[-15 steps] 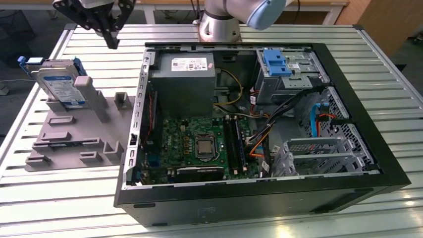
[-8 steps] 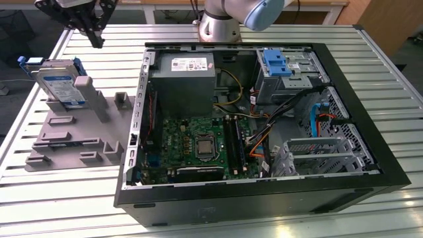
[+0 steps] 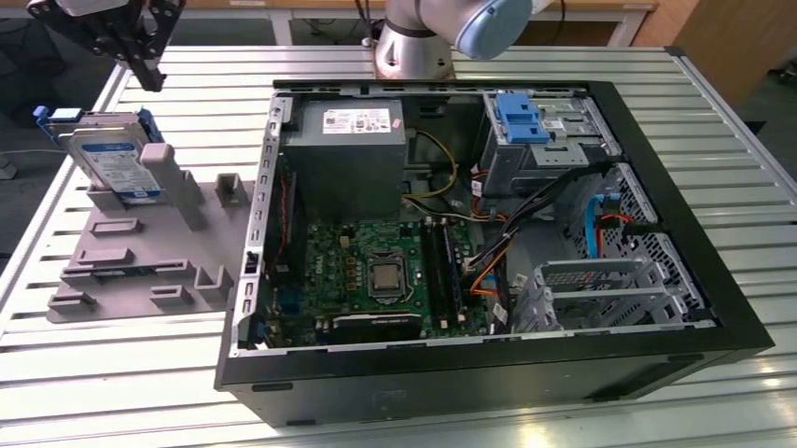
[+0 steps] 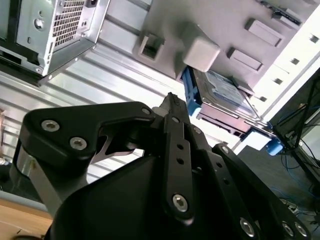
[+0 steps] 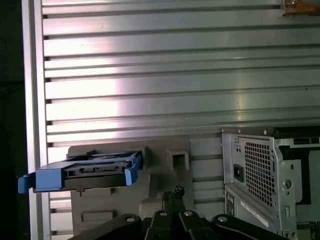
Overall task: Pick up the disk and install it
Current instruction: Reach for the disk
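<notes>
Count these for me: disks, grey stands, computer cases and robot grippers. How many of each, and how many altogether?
Disk: 1
Grey stand: 1
Computer case: 1
Robot gripper: 1
Total: 4
</notes>
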